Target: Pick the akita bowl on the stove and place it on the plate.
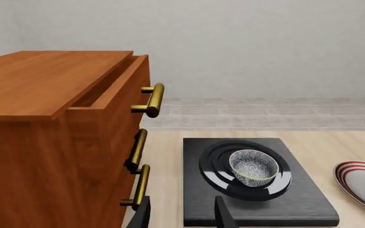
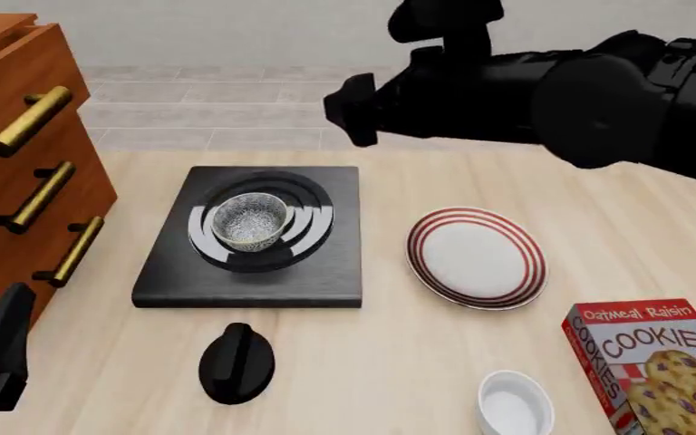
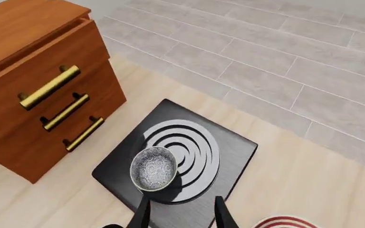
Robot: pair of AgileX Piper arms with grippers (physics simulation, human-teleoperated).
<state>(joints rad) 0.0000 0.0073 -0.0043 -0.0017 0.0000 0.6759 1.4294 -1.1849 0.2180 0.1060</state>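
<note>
The akita bowl [image 2: 249, 220] is sitting upright on the stove [image 2: 251, 272], on the burner rings, a little toward the cabinet side of them. Nothing is touching it. The plate [image 2: 477, 257] with red stripes is lying on the table [image 2: 384, 362] just beside the stove, on its right.

The right gripper [image 3: 181, 209] is hovering high above the stove, and its two fingers are standing apart with nothing between them; the bowl is showing just beyond the fingertips [image 3: 142, 209] in the right wrist view. The left gripper [image 1: 181, 211] is waiting low at the near left corner of the table, near the wooden drawer cabinet [image 2: 10, 136], also with the fingers apart and empty.

Nearer to me a black round knob [image 2: 236, 362] is lying in front of the stove, and a plain white bowl [image 2: 515, 403] is standing beside a box of oatmeal raisin cookies [image 2: 651, 362]
</note>
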